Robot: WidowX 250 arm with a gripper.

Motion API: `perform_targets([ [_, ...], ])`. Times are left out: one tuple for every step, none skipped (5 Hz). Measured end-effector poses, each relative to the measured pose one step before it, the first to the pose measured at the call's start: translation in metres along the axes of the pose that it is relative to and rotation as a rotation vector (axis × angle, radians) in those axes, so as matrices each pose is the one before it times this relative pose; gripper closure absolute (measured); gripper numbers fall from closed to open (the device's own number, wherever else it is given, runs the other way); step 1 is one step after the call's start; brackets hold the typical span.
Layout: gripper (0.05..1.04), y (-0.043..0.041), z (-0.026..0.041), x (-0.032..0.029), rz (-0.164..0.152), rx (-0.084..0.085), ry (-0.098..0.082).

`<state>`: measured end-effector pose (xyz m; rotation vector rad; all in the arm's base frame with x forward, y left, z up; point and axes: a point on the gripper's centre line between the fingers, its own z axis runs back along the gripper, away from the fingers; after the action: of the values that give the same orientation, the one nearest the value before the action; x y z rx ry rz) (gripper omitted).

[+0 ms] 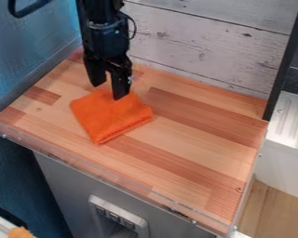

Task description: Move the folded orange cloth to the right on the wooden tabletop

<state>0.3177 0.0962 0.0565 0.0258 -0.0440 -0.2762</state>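
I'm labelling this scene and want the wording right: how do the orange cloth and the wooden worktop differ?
The orange cloth is one plain bright colour; the wooden worktop mixes pale and reddish-brown strips. The cloth looks soft and folded, while the worktop is flat and rigid-looking. The cloth is much smaller, covering only part of the worktop. Both have a roughly four-sided outline.

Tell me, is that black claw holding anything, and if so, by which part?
Nothing appears held: the gripper is open, fingers apart at the far edge of the orange cloth, which lies on the wooden counter.
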Motion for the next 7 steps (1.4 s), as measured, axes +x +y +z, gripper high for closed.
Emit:
perform_targets([
  [0.431,-0.00078,-0.00292,0.00052,-0.0443,0.0097,-0.0194],
  [0.726,-0.00114,-0.00174,0.00133,-0.0391,-0.0016,-0.0107],
  [0.934,-0.00191,-0.00469,0.00068,-0.026,-0.0172,0.002],
  [1.016,-0.00256,-0.00951,-0.00067,-0.0203,-0.0249,0.0131],
  [1.019,-0.00264,-0.01249,-0.00274,-0.0146,-0.0251,0.0186],
  [1.02,-0.00181,-0.01078,-0.00212,-0.0122,-0.0209,0.0203],
  [1.02,0.00174,-0.0033,0.00093,0.005,-0.0035,0.0093],
])
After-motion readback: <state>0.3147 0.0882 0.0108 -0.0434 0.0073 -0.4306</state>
